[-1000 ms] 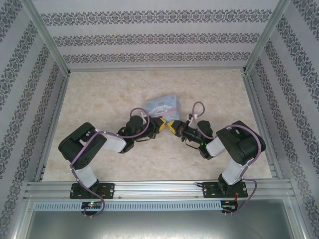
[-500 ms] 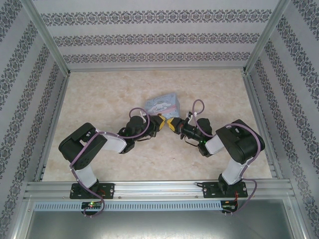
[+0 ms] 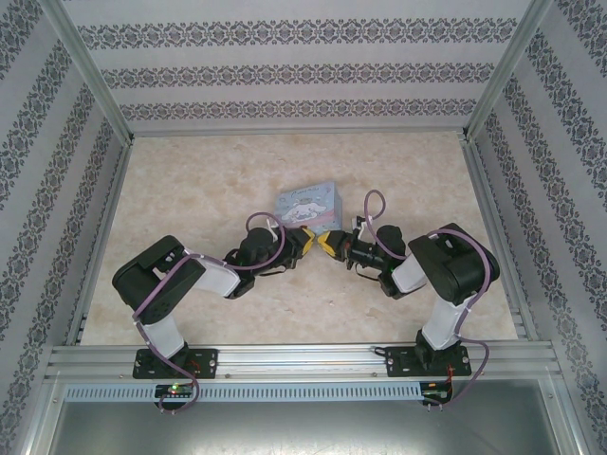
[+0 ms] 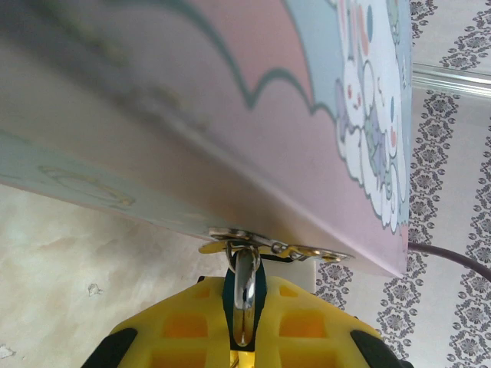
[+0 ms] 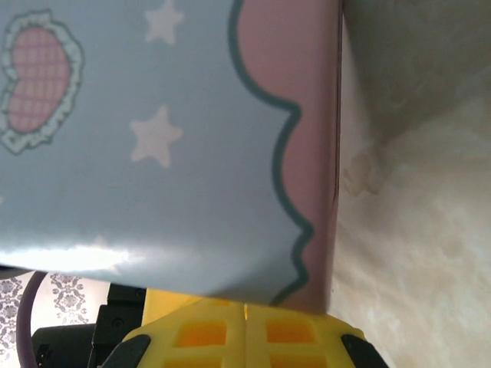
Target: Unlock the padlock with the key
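my left gripper (image 4: 244, 333) clamped on the padlock (image 4: 244, 295) under the hasp (image 4: 276, 247) of the tin (image 4: 192, 115), shackle pointing at the tin; my right gripper (image 5: 245, 326), pinched together, waits just beside.

Our left arm (image 3: 180, 280) and right arm (image 3: 446, 270) are both folded low, with elbows bent outward and forearms angled inward, so our wrists almost meet in the middle. Our left fingers (image 3: 305, 239) are clamped on the padlock (image 4: 244, 307). Our right fingers (image 3: 329, 244) are pressed fully together, facing the left ones tip to tip.
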